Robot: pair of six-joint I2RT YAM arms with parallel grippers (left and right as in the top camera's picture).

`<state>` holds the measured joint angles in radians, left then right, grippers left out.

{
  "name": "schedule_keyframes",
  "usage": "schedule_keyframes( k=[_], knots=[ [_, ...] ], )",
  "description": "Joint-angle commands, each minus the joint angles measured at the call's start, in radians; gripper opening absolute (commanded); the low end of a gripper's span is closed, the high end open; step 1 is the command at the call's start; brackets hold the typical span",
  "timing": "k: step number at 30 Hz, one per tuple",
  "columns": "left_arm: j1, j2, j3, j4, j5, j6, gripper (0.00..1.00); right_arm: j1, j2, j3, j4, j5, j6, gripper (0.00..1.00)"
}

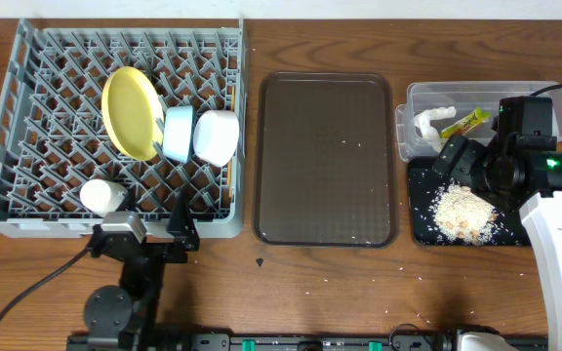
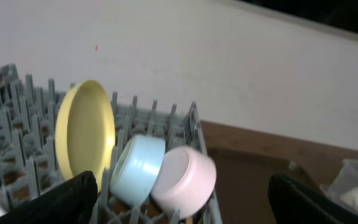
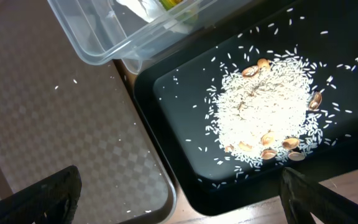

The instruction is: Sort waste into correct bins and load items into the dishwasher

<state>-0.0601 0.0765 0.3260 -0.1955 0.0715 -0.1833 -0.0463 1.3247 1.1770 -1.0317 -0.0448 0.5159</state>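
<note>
The grey dish rack [image 1: 8, 107] holds the yellow plate [image 1: 130, 112], the light blue bowl [image 1: 178, 134], the white bowl [image 1: 216, 136] and the white cup [image 1: 100, 195]. A thin chopstick [image 1: 230, 136] lies by the rack's right wall. The clear tub [image 1: 544, 93] holds the white tissue [image 1: 427, 124] and the green-and-orange wrapper [image 1: 464, 122]. The black tray [image 1: 418, 210] holds the food scraps [image 1: 461, 210]. My right gripper [image 3: 185, 205] is open and empty above the tray. My left gripper [image 2: 188, 205] is open and empty at the rack's front edge, facing the plate [image 2: 86, 127] and bowls [image 2: 138, 168].
The dark brown serving tray [image 1: 325, 161] lies between the rack and the bins, with a few stray grains on it. Crumbs are scattered on the wooden table [image 1: 359, 283] in front of it. The tub sits just behind the black tray.
</note>
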Motion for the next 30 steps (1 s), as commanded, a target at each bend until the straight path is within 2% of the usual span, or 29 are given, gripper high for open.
schedule_keyframes(
  k=[1, 8, 14, 30],
  knots=[
    [0.001, -0.065, -0.112, 0.072, -0.009, 0.006, 0.88, -0.001, -0.013, 0.005, -0.001, 0.011, 0.0, 0.99],
    [0.0, -0.074, -0.311, 0.239, -0.008, 0.006, 0.88, -0.001, -0.013, 0.005, -0.002, 0.011, 0.0, 0.99],
    [-0.002, -0.075, -0.322, 0.132, -0.01, 0.006, 0.89, -0.001, -0.013, 0.005, -0.001, 0.011, 0.0, 0.99],
    [-0.002, -0.058, -0.322, 0.13, -0.009, 0.006, 0.89, -0.001, -0.013, 0.005, -0.001, 0.011, 0.0, 0.99]
  ],
)
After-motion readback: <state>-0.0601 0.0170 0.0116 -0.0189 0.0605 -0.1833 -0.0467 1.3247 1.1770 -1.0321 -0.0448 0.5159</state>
